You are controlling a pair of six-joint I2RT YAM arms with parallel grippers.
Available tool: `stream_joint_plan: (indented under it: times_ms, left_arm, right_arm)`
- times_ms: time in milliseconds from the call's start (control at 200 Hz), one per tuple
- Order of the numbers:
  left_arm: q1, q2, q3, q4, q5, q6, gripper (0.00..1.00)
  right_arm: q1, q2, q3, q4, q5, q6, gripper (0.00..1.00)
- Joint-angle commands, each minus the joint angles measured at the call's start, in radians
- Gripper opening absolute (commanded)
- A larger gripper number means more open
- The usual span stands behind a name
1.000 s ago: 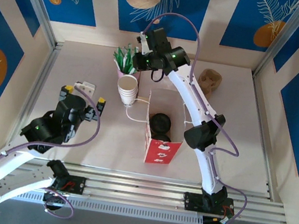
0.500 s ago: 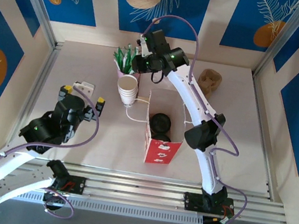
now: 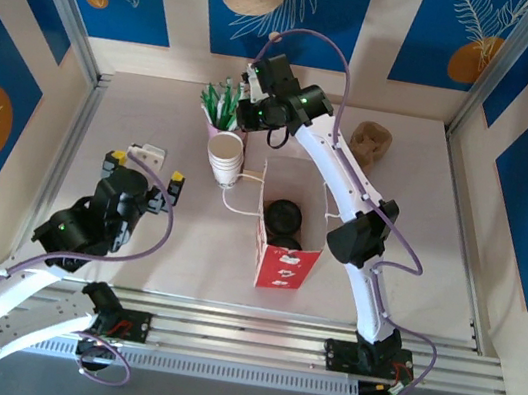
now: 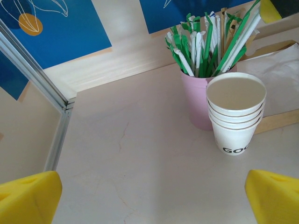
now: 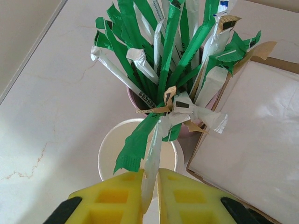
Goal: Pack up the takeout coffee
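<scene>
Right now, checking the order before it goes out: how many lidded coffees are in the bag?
2, by the top view, both inside the red-and-white bag: one lidded coffee toward its far end, the other just nearer the arms. More could be hidden beneath.

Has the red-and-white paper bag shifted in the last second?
No. The paper bag keeps the same spot against the table's front rail and the stack of cups.

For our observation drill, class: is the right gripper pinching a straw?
Yes, the right gripper is closed on a green-and-white wrapped straw.
</scene>
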Motion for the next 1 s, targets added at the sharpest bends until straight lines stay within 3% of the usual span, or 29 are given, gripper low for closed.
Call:
stream_joint_plan:
  times_ms: [0,175,995]
  left_arm:
    - [0.012,-0.012,-0.001,-0.006,0.007,-0.008,1.0]
    - [0.012,-0.009,-0.002,-0.005,0.009,-0.008,1.0]
    - [0.013,0.001,-0.001,-0.008,0.012,-0.009,1.0]
  right_arm:
    - [-0.008,-0.034,0.019,-0.006,0.0,-0.014,0.13]
    - [-0.01,-0.043,0.027,-0.018,0.002,-0.029,0.0]
    - [-0.012,-0.226,0.02,-0.138,0.07,-0.074,0.0]
